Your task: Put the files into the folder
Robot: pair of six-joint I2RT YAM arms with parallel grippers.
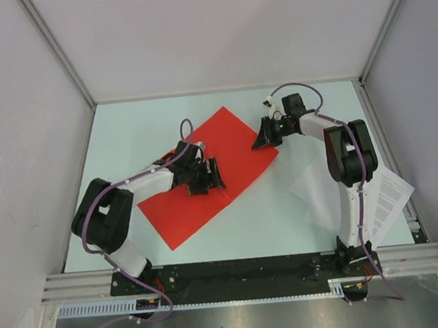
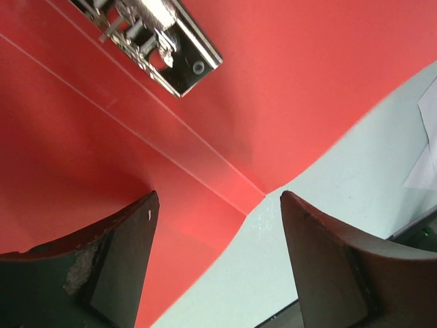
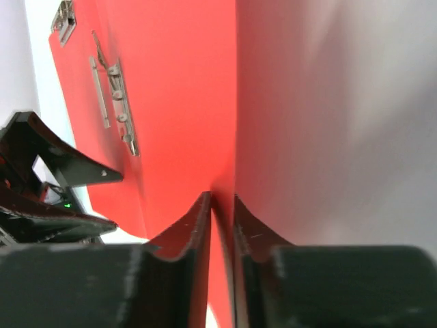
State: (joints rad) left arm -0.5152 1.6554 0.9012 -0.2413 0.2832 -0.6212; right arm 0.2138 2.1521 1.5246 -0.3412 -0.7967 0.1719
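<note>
We are looking first at the folder (image 1: 224, 137), which is lying spread open near the middle of the table (image 1: 278, 228), its red inner face turned up and its metal clip (image 2: 164, 41) showing along the spine crease. The right gripper (image 1: 265, 141) is pinching the right edge of the open cover, close to its near right corner: in the right wrist view its fingers (image 3: 198, 225) are standing almost together with a thin strip of red between them, so we are reading them as clamped on the cover's edge, probably to hold the folder open and stop that flap from swinging shut. The left gripper (image 1: 205, 177) is sitting over the near half of the folder beside the crease with its two fingers (image 2: 123, 253) set wide apart and nothing between them; we are judging that it is there to pin or steady that half, though we cannot tell whether it is actually touching the plastic. The files (image 1: 387, 195) are lying well apart from the folder, fanned out on the table's right side and partly hidden behind the right arm. No sheet is resting inside the folder yet, so we are taking the opening as about done and the loading as not begun; one arm will need to let go to fetch the paper.
</note>
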